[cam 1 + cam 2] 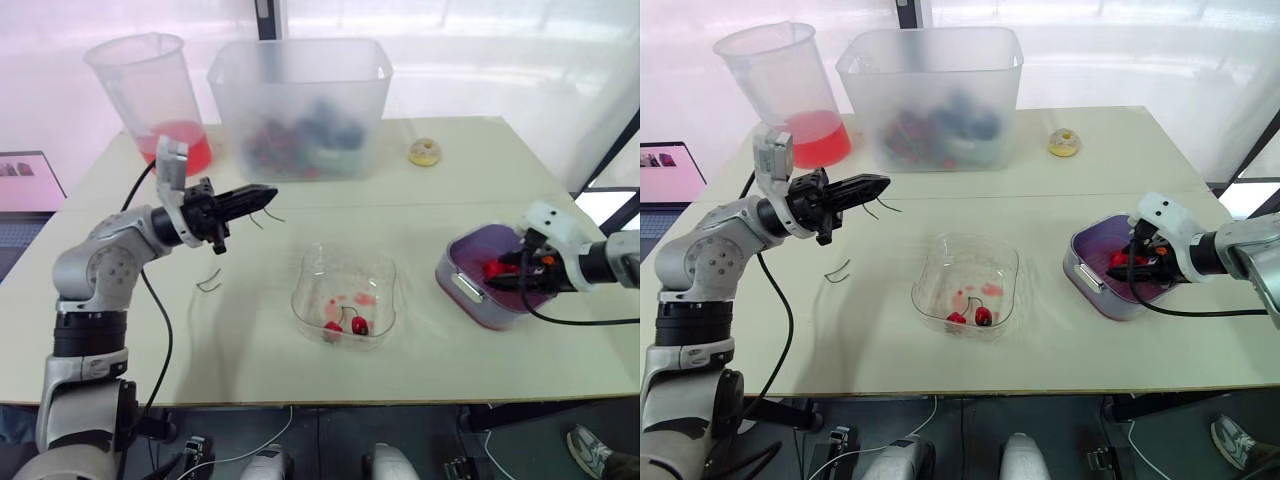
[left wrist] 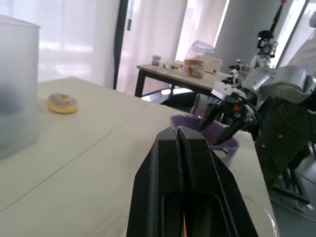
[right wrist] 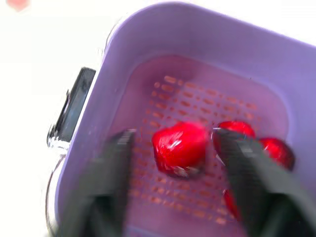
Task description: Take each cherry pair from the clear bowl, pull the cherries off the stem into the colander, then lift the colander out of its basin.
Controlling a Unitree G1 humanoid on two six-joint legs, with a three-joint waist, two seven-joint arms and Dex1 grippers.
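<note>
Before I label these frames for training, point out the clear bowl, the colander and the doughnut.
clear bowl (image 1: 303,290): left eye view, left wall.
colander (image 3: 197,94): right wrist view, bare perforated floor.
doughnut (image 1: 425,152): left eye view, its top.

The left gripper (image 1: 878,184) pinches a bare stem (image 1: 883,207), the right gripper (image 1: 1132,263) dips into the purple colander (image 1: 1086,276), and one cherry pair (image 1: 970,317) lies in the clear bowl (image 1: 940,262).

Beige table (image 1: 420,220) with clear bowl (image 1: 377,272), purple basin (image 1: 490,316), frosted bin (image 1: 300,90), pitcher (image 1: 150,80), donut (image 1: 425,152), 1 loose stem (image 1: 208,283).
</note>
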